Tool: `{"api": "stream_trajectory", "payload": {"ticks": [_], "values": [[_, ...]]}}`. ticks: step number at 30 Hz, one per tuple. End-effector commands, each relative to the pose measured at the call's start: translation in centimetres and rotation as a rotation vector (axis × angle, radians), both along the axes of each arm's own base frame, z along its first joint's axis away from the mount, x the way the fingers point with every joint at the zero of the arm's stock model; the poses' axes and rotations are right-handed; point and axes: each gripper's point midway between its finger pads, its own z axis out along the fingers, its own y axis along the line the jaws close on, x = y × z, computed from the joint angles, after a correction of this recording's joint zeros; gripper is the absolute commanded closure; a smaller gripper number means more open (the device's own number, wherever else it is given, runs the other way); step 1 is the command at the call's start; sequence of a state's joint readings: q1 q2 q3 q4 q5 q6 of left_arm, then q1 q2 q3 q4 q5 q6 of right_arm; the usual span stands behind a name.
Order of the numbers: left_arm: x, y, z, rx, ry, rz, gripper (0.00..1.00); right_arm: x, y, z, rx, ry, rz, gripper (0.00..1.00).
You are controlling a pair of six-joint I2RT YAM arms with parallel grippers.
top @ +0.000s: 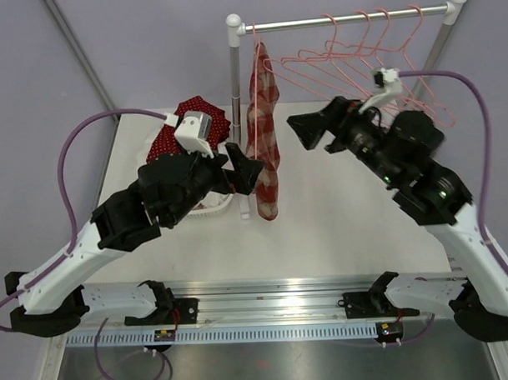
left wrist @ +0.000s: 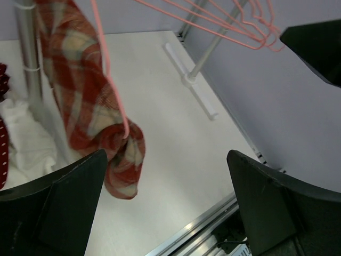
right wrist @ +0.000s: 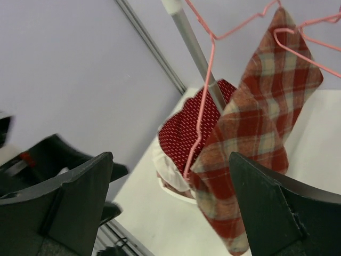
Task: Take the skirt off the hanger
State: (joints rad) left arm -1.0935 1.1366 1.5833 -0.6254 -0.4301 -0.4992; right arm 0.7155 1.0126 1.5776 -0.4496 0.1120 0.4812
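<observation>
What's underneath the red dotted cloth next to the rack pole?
Under the red dotted cloth some white fabric shows, heaped in what looks like a white basket. Whatever lies deeper in the basket cannot be seen, because the clothes on top cover it.

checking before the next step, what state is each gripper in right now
Left gripper: open, holding nothing.
Right gripper: open, holding nothing.

light: bright, even, diffuse | shadows: faint on desk (top: pixel 347 228) | focus: wrist-view fingers (left wrist: pixel 58 213) dark, soft-edged
</observation>
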Motion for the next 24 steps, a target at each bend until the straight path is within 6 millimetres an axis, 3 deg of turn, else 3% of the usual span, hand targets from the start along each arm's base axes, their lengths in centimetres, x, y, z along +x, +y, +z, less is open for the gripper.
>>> {"api": "stream_trajectory", "payload": {"ticks": [1, 2, 4, 5, 8, 10, 11, 12, 16, 17, 19, 22, 24], "values": [[0.8, 3.5, 0.6, -0.064, -0.050, 0.143, 0.01, 3.9, 2.7, -1.1, -0.094, -0.013, -0.023, 0.04], [1.2, 4.2, -0.7, -0.040, -0.043, 0.180, 0.01, 5.8, 4.2, -2.5, -0.129, 0.016, -0.028, 0.04], [0.8, 6.0, -1.2, -0.050, -0.049, 0.218, 0.01, 7.4, 5.3, -2.3, -0.153, 0.009, -0.039, 0.07], [1.0, 6.5, -2.7, -0.020, -0.042, 0.241, 0.01, 8.2, 5.9, -2.5, -0.158, 0.010, -0.039, 0.07], [0.6, 7.9, -3.6, -0.026, -0.049, 0.261, 0.01, 11.5, 8.9, -4.7, -0.194, 0.040, -0.031, 0.07], [0.5, 8.0, -5.2, 0.000, -0.039, 0.261, 0.01, 12.5, 9.9, -4.7, -0.191, 0.041, -0.029, 0.07], [0.4, 8.4, -5.3, -0.004, -0.041, 0.262, 0.01, 13.6, 10.9, -6.1, -0.208, 0.067, -0.025, 0.08], [0.3, 8.5, -6.2, 0.010, -0.034, 0.261, 0.01, 13.9, 11.2, -5.7, -0.198, 0.062, -0.023, 0.08], [-0.1, 8.5, -7.4, 0.004, -0.026, 0.238, 0.01, 15.5, 13.6, -7.2, -0.178, 0.092, 0.010, 0.10], [-0.2, 8.5, -7.8, 0.010, -0.023, 0.232, 0.01, 16.2, 14.4, -8.2, -0.182, 0.107, 0.019, 0.15], [-0.4, 8.6, -8.4, 0.009, -0.014, 0.229, 0.01, 16.5, 15.3, -8.5, -0.165, 0.119, 0.041, 0.34], [-0.6, 8.7, -9.1, 0.007, -0.006, 0.223, 0.01, 17.1, 16.5, -9.4, -0.153, 0.138, 0.063, 0.81], [-0.8, 8.6, -9.6, 0.003, -0.004, 0.208, 0.01, 17.4, 16.9, -9.8, -0.143, 0.149, 0.071, 1.00]]}}
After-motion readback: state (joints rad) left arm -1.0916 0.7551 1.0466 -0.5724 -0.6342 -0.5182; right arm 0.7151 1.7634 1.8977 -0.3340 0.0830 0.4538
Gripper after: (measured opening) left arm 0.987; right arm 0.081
